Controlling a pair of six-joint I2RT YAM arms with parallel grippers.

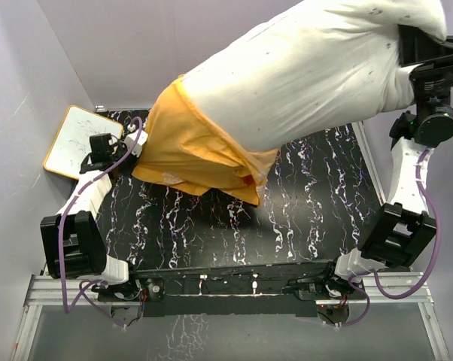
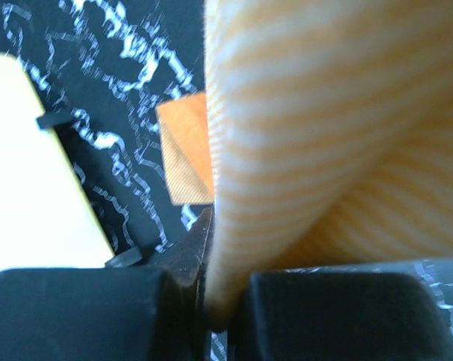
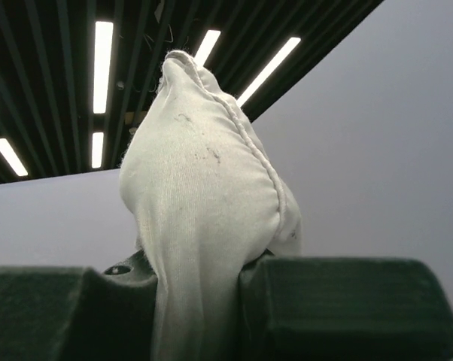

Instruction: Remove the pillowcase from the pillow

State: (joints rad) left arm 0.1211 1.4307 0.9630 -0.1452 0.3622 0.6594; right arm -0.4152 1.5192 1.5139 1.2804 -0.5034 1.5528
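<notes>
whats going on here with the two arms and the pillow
The arms are pulling a pillow out of its case. The right gripper is shut on a corner of the pillow, held high at the right. The left gripper pinches the pillowcase low over the table. Most of the pillow is bare; only its lower left end is covered.

Count: one pillow (image 1: 317,68), one pillowcase (image 1: 189,147), both over the single table (image 1: 309,203). One whiteboard (image 1: 76,139), at the table's far-left corner. Two grippers: left gripper (image 1: 130,147) by the table's left edge, right gripper (image 1: 411,45) above its far-right corner.
</notes>
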